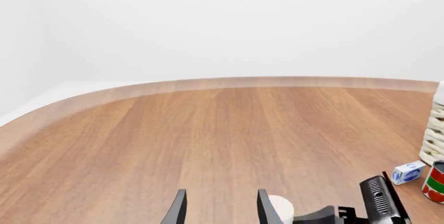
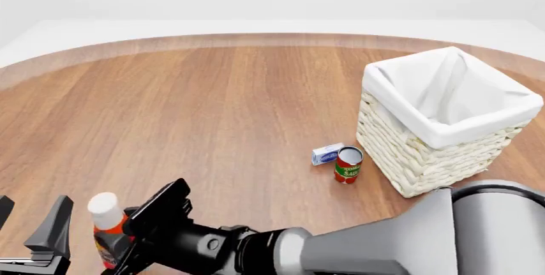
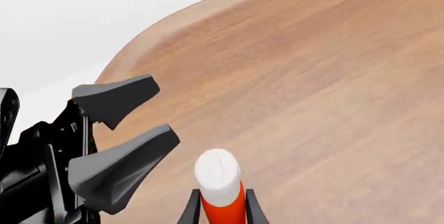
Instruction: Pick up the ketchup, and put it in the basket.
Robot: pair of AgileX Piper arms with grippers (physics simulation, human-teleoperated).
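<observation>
Right gripper [image 3: 220,208] clamped on the upright ketchup [image 2: 106,230] at the table's [image 2: 213,109] near left edge, beside the open, empty left gripper [image 2: 30,227]; a careless lift toward the far-off basket [image 2: 443,122] risks clipping that gripper or losing the bottle.

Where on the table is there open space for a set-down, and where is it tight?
Bare wood fills the left and far table, from the basket to the rim. It is tight beside the basket, where the red-and-green can and small blue carton sit, and near the ketchup between both tools.
</observation>
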